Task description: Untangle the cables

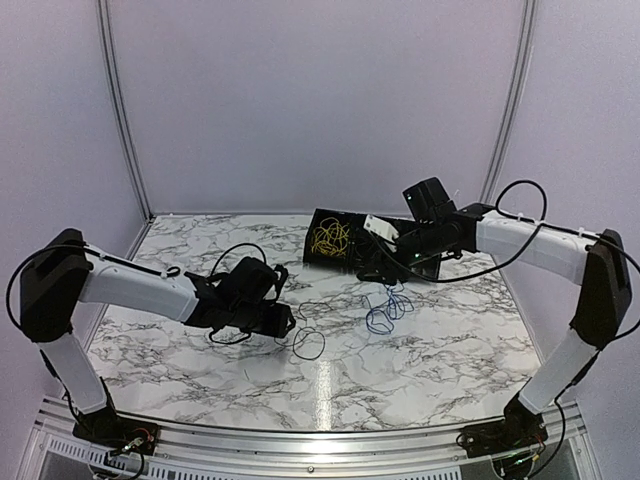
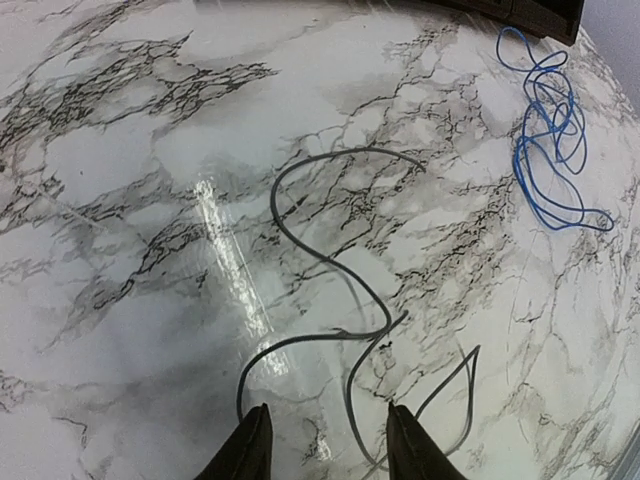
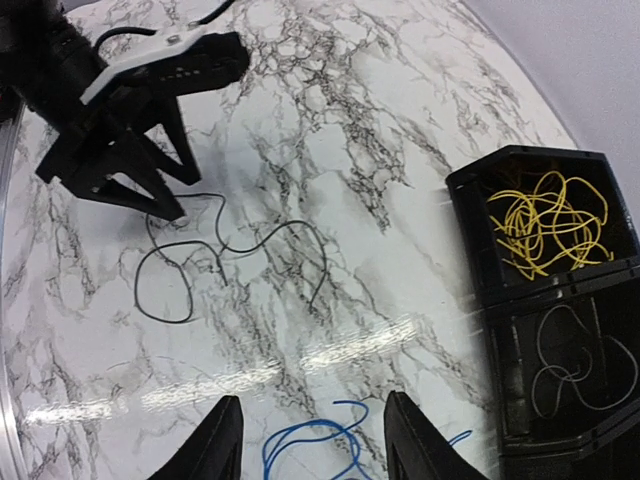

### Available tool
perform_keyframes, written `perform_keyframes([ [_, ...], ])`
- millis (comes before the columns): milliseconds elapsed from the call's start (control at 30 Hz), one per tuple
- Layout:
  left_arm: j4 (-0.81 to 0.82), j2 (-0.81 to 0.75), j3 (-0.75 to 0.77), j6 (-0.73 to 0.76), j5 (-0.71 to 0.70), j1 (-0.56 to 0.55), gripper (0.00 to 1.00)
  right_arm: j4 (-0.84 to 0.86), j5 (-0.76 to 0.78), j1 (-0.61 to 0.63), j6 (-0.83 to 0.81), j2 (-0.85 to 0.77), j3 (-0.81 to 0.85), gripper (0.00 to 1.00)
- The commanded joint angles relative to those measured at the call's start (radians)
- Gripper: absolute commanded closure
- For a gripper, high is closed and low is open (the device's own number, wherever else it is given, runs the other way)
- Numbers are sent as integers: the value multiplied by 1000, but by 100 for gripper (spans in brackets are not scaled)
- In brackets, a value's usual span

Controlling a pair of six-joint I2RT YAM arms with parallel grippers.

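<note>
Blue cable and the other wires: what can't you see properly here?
Blue cable: right wrist view, lower part cut off by the bottom edge.
Black cable: left wrist view, near end hidden behind the left pincer.
Tray: top view, right half hidden by the right arm.

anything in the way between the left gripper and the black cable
Nothing visible. The left gripper sits open right at the black cable, which lies loose on the marble table. The blue cable lies apart, off to one side.
</note>
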Motion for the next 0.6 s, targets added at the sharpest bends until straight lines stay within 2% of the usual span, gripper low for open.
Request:
perform_keyframes([
  [0, -122, 91, 157, 206, -26, -3, 58, -23, -59, 2, 5, -58, -53, 50],
  [167, -222, 220, 286, 408, -17, -2, 58, -20, -41, 3, 15, -82, -76, 49],
  [333, -244, 236, 326, 489, -18, -2, 70, -19, -24, 3, 9, -93, -77, 49],
  [467, -244, 207, 335, 521, -12, -2, 70, -16, -18, 3, -2, -92, -87, 49],
  [567, -255, 209, 334, 540, 19, -3, 64, -15, -20, 3, -3, -81, -81, 49],
])
